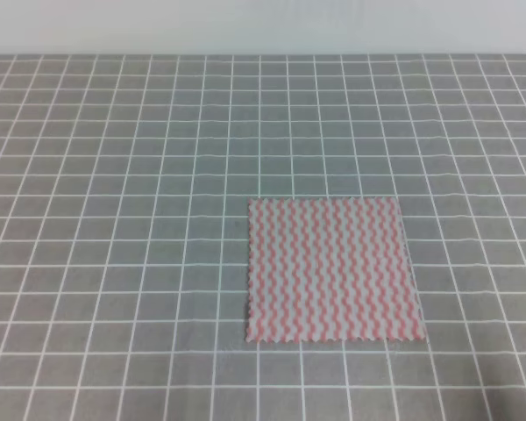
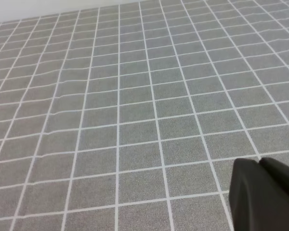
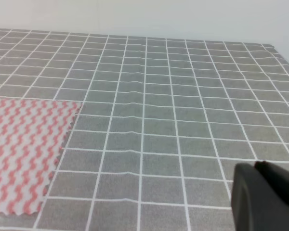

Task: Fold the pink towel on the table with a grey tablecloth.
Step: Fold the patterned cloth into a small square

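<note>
Towel (image 1: 331, 270) flat and unfolded on table (image 1: 114, 175), right of centre and in lower half of exterior high frame, all four edges square to the white grid lines. Pinked edging visible along left and bottom sides; pink-and-white zigzag stripes running top to bottom. No arm or gripper in that view. Right wrist view: two corners of towel (image 3: 26, 149) and the side between them at left of frame, flat on the grey cloth (image 3: 183, 120); slight ripples in the grid lines at centre. Dark part of right gripper (image 3: 265, 197) at lower right corner, well apart from towel, touching nothing visible; opening cannot be told, since fingertips are out of frame. Left wrist view: only gridded cloth (image 2: 135, 106), towel not seen; dark part of left gripper (image 2: 265, 195) at lower right corner, opening likewise cannot be told.
</note>
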Motion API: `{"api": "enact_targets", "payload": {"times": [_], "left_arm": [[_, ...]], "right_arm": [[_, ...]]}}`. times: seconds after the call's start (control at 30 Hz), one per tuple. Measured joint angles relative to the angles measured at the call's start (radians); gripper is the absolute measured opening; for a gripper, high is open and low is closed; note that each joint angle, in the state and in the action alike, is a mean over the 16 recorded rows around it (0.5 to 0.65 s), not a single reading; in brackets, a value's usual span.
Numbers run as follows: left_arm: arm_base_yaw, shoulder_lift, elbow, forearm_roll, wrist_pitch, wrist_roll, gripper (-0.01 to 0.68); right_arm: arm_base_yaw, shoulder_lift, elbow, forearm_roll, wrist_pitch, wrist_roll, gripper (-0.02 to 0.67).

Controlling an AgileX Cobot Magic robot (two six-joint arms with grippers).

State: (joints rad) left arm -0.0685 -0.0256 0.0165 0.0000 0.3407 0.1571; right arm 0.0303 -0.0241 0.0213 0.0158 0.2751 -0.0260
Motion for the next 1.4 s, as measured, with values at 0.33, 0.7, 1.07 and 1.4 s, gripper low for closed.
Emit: {"api": "enact_targets", "payload": {"times": [0.33,0.7,1.07,1.4], "left_arm": [[0.0,0.005,-0.004,-0.011,0.003,0.0,-0.002],[0.0,0.0,0.0,-0.027,0.001,0.0,-0.002],[0.0,-0.005,0.004,-0.028,0.0,0.0,-0.002],[0.0,-0.007,0.006,-0.028,0.0,0.0,-0.002]], "right_arm": [[0.0,0.0,-0.003,0.0,0.003,0.0,-0.017],[0.0,0.002,-0.009,0.001,0.006,0.0,-0.017],[0.0,0.003,-0.009,0.001,0.006,0.0,-0.017],[0.0,0.005,-0.013,-0.011,0.009,0.0,-0.018]]}}
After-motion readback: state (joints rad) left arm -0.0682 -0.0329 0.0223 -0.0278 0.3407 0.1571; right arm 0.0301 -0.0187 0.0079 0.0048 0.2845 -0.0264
